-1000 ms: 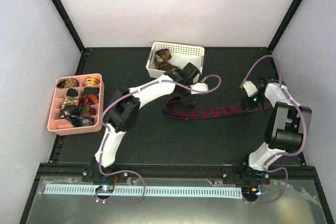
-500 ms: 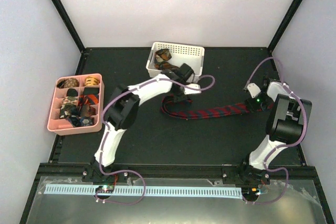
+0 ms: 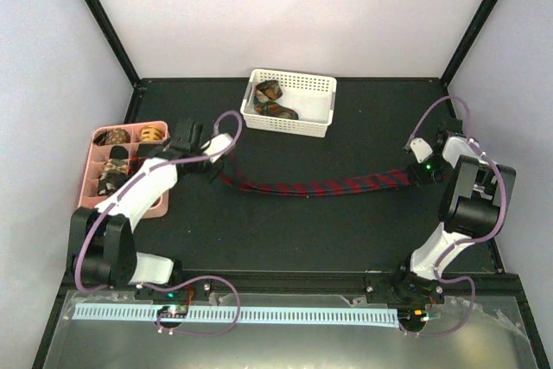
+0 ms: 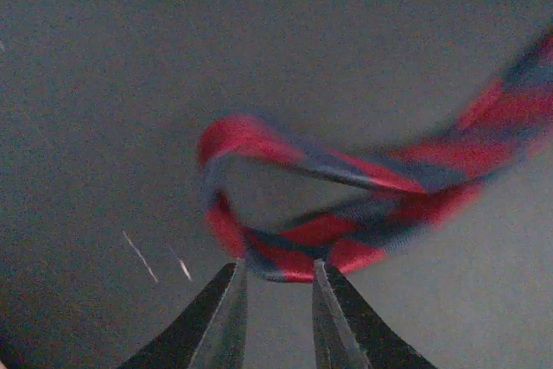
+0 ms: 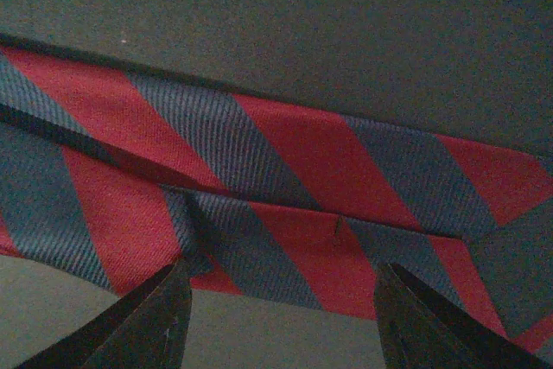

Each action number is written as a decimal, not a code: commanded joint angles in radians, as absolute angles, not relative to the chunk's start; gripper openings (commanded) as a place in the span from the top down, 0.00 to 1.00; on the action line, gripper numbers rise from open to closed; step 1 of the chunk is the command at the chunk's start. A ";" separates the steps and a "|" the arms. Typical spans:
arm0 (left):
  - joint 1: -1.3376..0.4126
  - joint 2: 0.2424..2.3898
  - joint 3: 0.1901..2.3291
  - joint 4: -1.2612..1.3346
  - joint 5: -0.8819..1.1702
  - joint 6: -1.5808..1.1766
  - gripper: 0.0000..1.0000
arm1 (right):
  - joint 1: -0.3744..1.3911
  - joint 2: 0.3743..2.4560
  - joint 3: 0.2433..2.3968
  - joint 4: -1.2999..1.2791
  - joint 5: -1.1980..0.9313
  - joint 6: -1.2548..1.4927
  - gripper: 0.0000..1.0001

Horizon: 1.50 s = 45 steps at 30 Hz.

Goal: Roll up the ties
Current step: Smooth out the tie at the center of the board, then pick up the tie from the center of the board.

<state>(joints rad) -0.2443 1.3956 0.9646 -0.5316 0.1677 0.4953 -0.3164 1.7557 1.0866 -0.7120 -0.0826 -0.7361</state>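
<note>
Straightening step: left hand (image 4: 276, 278) open near folded end of striped tie (image 4: 337, 252), right hand (image 5: 281, 317) half-open above far end, holding nothing; next, probably roll toward right hand.

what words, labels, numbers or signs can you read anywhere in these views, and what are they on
None: no readable text in any view.
The striped tie, the pink tray and the white basket show only patterns or plain surfaces, no lettering.
The left wrist view is blurred, but nothing there looks like writing.
</note>
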 commanded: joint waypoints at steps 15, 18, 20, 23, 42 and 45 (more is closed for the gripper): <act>0.009 1.381 1.027 -0.807 0.534 0.705 0.21 | -0.513 1.781 1.404 -0.916 -0.231 -0.788 0.38; -0.003 1.438 1.053 -0.814 0.566 0.701 0.17 | -0.526 1.822 1.415 -0.890 -0.201 -0.789 0.40; -0.029 1.450 1.051 -0.799 0.536 0.695 0.16 | -0.525 1.847 1.408 -0.882 -0.206 -0.786 0.40; -0.047 1.450 1.037 -0.778 0.521 0.675 0.16 | -0.512 1.870 1.394 -0.884 -0.226 -0.773 0.43; -0.051 1.369 0.959 -0.741 0.491 0.672 0.11 | -0.366 1.890 1.137 -0.621 -0.021 -0.727 0.57; -0.052 1.367 0.960 -0.740 0.487 0.687 0.09 | -0.375 1.877 1.128 -0.620 0.003 -0.731 0.95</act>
